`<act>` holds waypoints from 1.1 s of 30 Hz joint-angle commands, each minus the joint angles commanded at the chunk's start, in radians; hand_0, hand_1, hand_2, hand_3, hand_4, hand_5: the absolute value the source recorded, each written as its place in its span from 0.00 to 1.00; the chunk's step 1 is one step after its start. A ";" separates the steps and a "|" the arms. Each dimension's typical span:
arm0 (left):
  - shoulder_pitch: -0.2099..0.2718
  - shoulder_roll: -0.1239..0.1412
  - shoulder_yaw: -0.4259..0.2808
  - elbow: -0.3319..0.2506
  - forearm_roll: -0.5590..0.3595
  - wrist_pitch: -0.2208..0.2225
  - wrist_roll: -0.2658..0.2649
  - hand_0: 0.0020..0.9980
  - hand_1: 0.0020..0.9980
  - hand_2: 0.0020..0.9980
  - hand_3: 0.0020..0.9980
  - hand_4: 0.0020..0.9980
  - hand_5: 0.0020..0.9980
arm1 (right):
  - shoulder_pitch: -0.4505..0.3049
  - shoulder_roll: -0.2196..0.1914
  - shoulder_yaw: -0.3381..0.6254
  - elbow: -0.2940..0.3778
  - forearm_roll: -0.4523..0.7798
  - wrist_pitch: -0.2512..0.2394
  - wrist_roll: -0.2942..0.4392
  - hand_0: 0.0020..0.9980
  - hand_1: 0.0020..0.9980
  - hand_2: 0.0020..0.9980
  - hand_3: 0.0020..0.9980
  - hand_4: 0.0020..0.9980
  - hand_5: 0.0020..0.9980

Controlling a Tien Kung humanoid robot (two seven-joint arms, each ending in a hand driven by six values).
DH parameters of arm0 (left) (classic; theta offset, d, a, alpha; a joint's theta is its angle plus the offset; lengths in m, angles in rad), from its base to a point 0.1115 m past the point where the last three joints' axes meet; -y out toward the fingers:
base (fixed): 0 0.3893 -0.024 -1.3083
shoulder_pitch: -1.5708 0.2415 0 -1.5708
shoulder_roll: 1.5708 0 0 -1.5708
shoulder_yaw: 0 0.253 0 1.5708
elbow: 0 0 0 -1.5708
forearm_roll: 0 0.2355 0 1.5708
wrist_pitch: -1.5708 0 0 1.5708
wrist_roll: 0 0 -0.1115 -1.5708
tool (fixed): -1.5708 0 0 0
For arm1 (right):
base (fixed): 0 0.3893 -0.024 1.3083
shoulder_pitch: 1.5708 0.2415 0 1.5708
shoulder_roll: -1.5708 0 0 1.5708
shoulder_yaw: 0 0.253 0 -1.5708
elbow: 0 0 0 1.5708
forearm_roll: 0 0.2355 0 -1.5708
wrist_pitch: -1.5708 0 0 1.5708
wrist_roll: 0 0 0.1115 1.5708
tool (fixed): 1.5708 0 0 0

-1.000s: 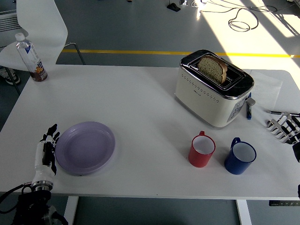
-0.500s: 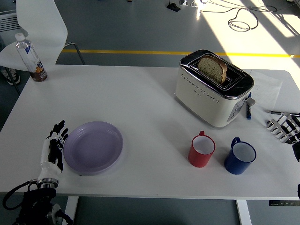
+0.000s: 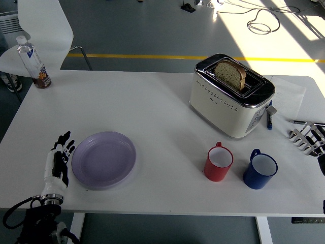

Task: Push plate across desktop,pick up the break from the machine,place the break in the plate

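A lilac plate [image 3: 104, 159] lies on the white table [image 3: 152, 107] near its front left. My left hand [image 3: 58, 161] stands edge-on just left of the plate's rim, fingers straight and open, holding nothing. A cream and chrome toaster [image 3: 231, 99] sits at the back right with a slice of brown bread [image 3: 231, 74] sticking up out of its slot. My right hand [image 3: 309, 138] rests at the right edge of the picture, fingers relaxed and open, well apart from the toaster.
A red mug [image 3: 219, 162] and a blue mug [image 3: 260, 171] stand side by side in front of the toaster. A plastic bottle [image 3: 34, 62] stands at the far left corner. A pen [image 3: 269, 121] lies right of the toaster. A white chair [image 3: 43, 30] is behind the table.
The plate has slid to the right across the table, pushed by my left hand, which moved right with it. The right hand stayed still.
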 joint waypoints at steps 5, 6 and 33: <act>0.004 0.000 -0.002 0.001 -0.008 0.016 -0.012 0.89 0.90 0.95 0.84 0.57 1.00 | 0.000 0.001 -0.003 0.000 0.001 0.000 0.001 0.68 0.66 0.68 0.69 0.65 0.57; 0.004 0.000 -0.002 0.001 -0.008 0.017 -0.013 0.89 0.90 0.95 0.84 0.57 1.00 | 0.000 0.001 -0.003 0.000 0.001 0.000 0.001 0.68 0.66 0.68 0.69 0.65 0.57; 0.001 0.000 0.063 0.014 -0.013 -0.058 0.031 0.88 0.89 0.94 0.83 0.57 1.00 | -0.013 -0.001 -0.003 -0.001 0.002 -0.001 0.002 0.68 0.66 0.68 0.68 0.65 0.58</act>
